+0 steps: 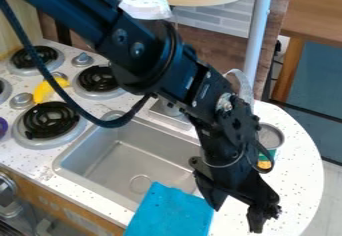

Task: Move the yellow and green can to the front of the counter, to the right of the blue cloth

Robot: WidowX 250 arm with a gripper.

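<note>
The black gripper (235, 217) is low over the white counter, right of the sink, with its two fingers spread and counter showing between them. Its left finger is to the right of a blue cloth (168, 213); whether they touch I cannot tell. The cloth lies over the sink's front right corner and the counter. Behind the gripper, to its right, stands an open can (270, 136) with a green side, partly hidden by the arm.
The metal sink (87, 156) lies left of the gripper, its right side partly covered by the arm. A yellow banana-like thing (45, 90) rests among the stove burners (50, 120). A purple object (3, 127) shows at the left edge. A grey pole (259, 35) rises behind the counter (302, 155).
</note>
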